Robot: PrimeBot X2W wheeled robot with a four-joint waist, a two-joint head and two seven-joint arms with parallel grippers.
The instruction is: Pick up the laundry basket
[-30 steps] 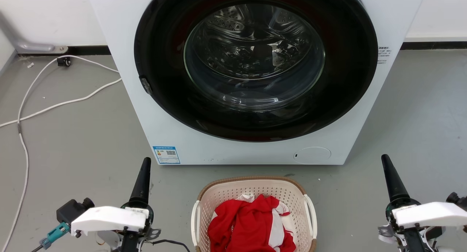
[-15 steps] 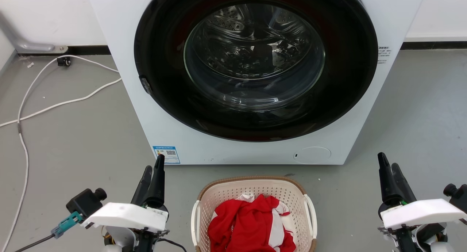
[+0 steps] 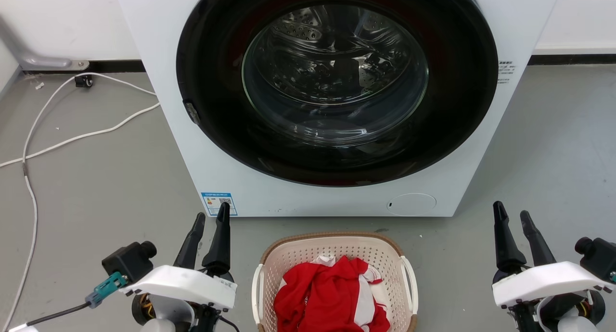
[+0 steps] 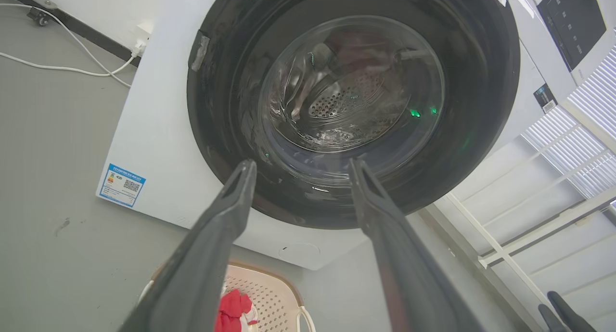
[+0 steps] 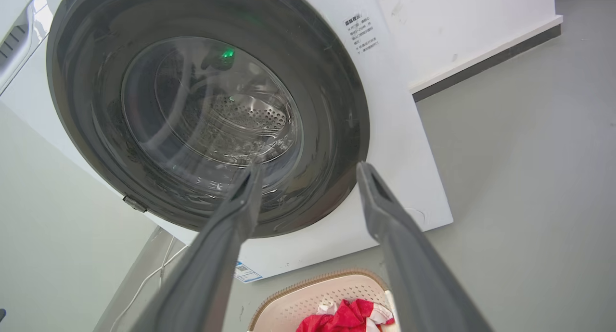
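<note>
The laundry basket (image 3: 332,245), cream perforated plastic with a brown woven-look rim and white side handles, stands on the grey floor at the bottom middle of the head view, holding red and white clothes (image 3: 332,293). My left gripper (image 3: 211,215) is open to the basket's left, fingers pointing toward the washer. On the basket's right my right gripper (image 3: 511,213) is open too. Nothing is between either pair of fingers. The basket (image 4: 269,288) peeks between the fingers at the bottom of the left wrist view, and the basket (image 5: 308,298) lies low in the right wrist view.
A white front-loading washing machine (image 3: 337,96) with a closed round glass door stands just behind the basket. White cables (image 3: 72,134) trail over the floor at the left. Grey floor lies on both sides. A white rack (image 4: 529,236) shows at the right of the left wrist view.
Both grippers have rolled so their two fingers show side by side and spread apart. The left one has also shifted right, toward the basket. The basket has not moved.
</note>
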